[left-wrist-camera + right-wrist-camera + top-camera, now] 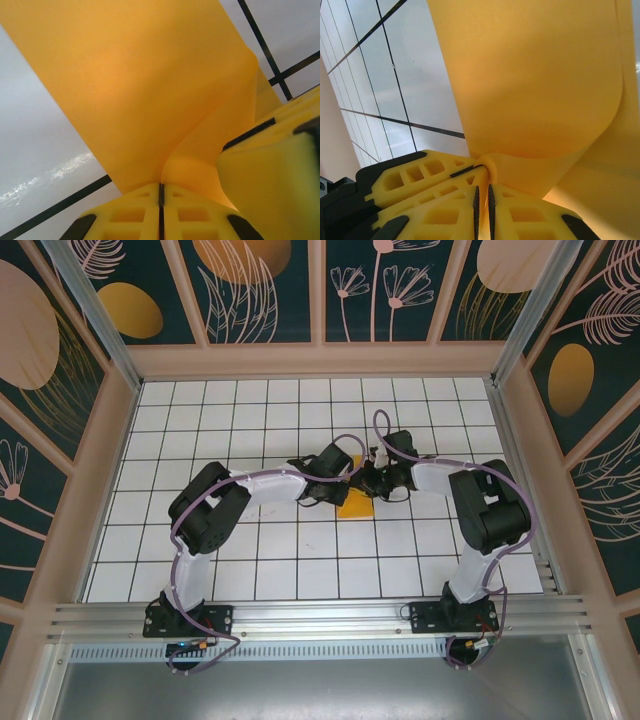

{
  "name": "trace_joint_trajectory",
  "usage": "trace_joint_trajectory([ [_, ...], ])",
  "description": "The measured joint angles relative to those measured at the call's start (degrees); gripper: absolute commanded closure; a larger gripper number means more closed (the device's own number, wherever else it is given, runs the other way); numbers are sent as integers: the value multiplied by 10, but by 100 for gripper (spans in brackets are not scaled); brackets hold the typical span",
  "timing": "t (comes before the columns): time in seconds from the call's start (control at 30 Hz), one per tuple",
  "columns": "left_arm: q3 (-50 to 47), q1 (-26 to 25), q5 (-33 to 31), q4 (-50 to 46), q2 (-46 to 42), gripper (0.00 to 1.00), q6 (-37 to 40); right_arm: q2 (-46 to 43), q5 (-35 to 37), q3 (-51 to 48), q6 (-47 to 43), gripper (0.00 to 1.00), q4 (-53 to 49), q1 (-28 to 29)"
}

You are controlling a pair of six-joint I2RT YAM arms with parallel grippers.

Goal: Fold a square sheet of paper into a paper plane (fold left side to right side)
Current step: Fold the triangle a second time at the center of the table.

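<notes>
Start wide: the white tiled table (250,540) is your stage, and the left arm (215,505) and right arm (485,505) both reach in to meet near its middle. Under that meeting point is the square sheet of paper (356,506), with a small orange patch of it peeking out from beneath the wrists, a little toward you.

Now the grips. From the left wrist, you have the left gripper (161,192) with its yellow fingers pressed together and the sheet (150,85) pinched between their tips. The paper rises out of that pinch and sweeps away in a broad, soft curve above the tiles. Just to the side, a yellow finger (270,185), which I take to be the other gripper's, sits close against the same paper.

From the right wrist it's the same story. The right gripper (483,190) is clamped on the sheet (535,75), jaws a little apart, and the paper rolls out of the tips and bends round in a loop.

Why hold it like this? My read is that you've got one side of the sheet held at two neighbouring points so it travels level as you carry it over to the opposite side. The bend looks rounded, not creased, so I'd say the fold is not yet pressed flat. I can't tell how the edges line up underneath.
</notes>
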Motion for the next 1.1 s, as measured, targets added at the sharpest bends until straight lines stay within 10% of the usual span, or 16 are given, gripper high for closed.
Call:
trace_joint_trajectory([
  [1.1,0,0,2,4,1,80,-1,20,63,14,-33,83,-53,3],
])
